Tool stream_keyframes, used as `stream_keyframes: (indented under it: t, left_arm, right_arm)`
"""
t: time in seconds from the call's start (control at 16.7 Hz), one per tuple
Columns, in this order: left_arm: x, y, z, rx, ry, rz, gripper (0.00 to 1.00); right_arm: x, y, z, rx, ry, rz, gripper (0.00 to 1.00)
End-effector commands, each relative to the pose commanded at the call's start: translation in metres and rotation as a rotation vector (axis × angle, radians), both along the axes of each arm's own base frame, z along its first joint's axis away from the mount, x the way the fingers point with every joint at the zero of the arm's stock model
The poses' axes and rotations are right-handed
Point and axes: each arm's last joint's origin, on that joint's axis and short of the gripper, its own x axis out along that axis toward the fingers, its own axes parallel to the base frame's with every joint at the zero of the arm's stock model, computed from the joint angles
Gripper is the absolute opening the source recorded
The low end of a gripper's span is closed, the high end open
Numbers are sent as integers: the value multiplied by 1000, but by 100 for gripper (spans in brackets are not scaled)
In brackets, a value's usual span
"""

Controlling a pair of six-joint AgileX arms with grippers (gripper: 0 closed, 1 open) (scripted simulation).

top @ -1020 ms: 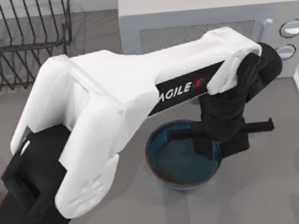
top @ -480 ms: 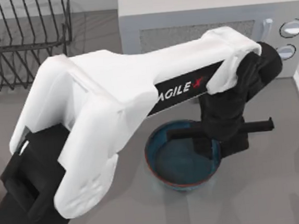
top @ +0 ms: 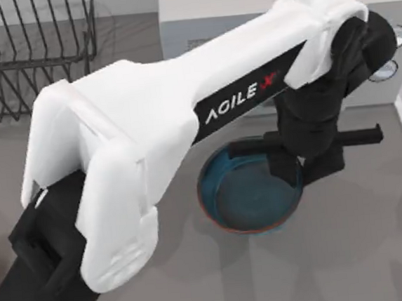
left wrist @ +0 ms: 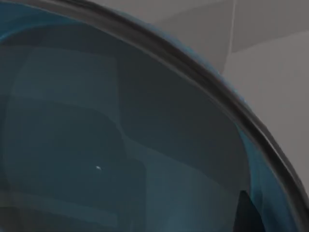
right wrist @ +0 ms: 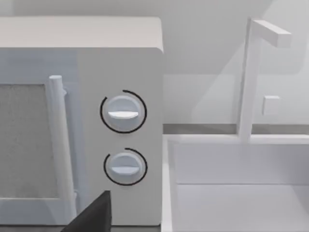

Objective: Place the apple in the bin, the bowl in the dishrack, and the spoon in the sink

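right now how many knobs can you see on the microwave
2, both on the microwave front panel beside its door handle: the upper knob and the lower knob directly beneath it. None looks hidden in the right wrist view.

You see a teal-blue bowl [top: 251, 202] with a reddish-brown rim and greyish inside; black wire dishrack [top: 30, 53]; white microwave [right wrist: 82, 121] with pale grey dials; white arm [top: 150, 127], black lettering band; grey table [top: 378, 247].
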Motion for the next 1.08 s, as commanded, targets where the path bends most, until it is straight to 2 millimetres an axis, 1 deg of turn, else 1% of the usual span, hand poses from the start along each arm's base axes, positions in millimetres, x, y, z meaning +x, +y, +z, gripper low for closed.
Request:
stream_keyframes:
  t: [0.18,0.3,0.66,0.78,0.9,0.96,1.02,1.08]
  left_arm:
    - [-2,3,31,0,1,-1,0]
    - [-3,6,42,6,6,-1,0]
    - [-3,7,46,4,5,-1,0]
    - [0,14,53,-11,-9,5,0]
    - [9,32,70,-46,-42,20,0]
    - [16,47,81,-71,-68,34,0]
    - [25,65,94,-102,-103,53,0]
    - [33,88,107,-136,-146,75,0]
  right_arm:
    - [0,0,0,0,0,0,100]
    - [0,0,0,0,0,0,100]
    - [0,0,0,0,0,0,100]
    - [0,0,0,0,0,0,100]
    - [0,0,0,0,0,0,100]
    - [0,0,0,0,0,0,100]
    - [0,0,0,0,0,0,100]
    - [0,0,0,0,0,0,100]
